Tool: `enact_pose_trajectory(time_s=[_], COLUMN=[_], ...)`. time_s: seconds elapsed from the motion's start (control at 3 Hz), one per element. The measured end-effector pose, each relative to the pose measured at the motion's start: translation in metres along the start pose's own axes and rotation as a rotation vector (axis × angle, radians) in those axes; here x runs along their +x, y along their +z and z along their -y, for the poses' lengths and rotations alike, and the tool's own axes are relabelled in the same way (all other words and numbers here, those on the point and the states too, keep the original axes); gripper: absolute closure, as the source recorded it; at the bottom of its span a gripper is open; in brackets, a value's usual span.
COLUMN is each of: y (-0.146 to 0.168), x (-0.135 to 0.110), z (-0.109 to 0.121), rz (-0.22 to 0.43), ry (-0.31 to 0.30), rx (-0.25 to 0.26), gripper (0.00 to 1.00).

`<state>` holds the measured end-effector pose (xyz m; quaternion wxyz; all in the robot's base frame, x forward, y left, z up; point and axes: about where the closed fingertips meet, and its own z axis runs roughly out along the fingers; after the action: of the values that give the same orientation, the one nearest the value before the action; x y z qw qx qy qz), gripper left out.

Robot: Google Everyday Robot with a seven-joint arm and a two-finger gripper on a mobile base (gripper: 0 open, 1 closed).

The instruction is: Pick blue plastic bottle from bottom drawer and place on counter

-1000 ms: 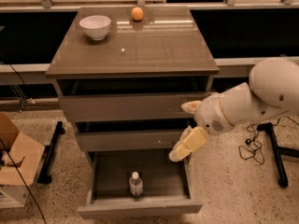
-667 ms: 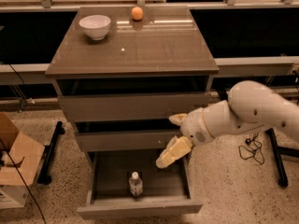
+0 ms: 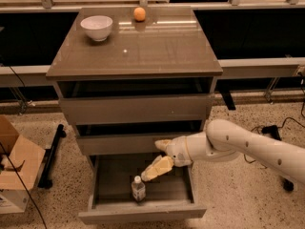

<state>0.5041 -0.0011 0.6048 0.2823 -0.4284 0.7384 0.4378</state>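
The blue plastic bottle (image 3: 138, 189), clear with a white cap, stands upright in the pulled-out bottom drawer (image 3: 143, 213), near its front middle. My gripper (image 3: 157, 157) reaches in from the right on a white arm, above the drawer and just up and right of the bottle's cap. Its two cream fingers (image 3: 157, 168) are spread apart and hold nothing; the lower finger ends close to the cap without touching it. The counter (image 3: 157, 49) is the glossy top of the cabinet.
A white bowl (image 3: 97, 27) and a small orange ball (image 3: 139, 14) sit at the back of the counter. The two upper drawers (image 3: 136, 109) are closed. A cardboard box (image 3: 16, 161) stands on the floor at the left; cables lie at the right.
My arm has swung left and down, from the right of the cabinet to over the open bottom drawer, bringing the gripper close to the bottle. The bottle has not moved.
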Motion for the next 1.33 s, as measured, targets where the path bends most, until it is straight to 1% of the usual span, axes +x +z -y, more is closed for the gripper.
enact_pose_trajectory(time_s=[0.33,0.67,1.0,1.33], y=[0.013,0.043,0.082,0.097], x=[0.015,0.029,0.066,0.09], z=[0.004,0.02,0.056,0.081], rz=[0.004,-0.001,-0.031,-0.043], ry=[0.032,0.053,0.067,0.071], rx=[-0.021,-0.006,0.096,0.165], gripper=[0.0,0.0,0.0,0.0])
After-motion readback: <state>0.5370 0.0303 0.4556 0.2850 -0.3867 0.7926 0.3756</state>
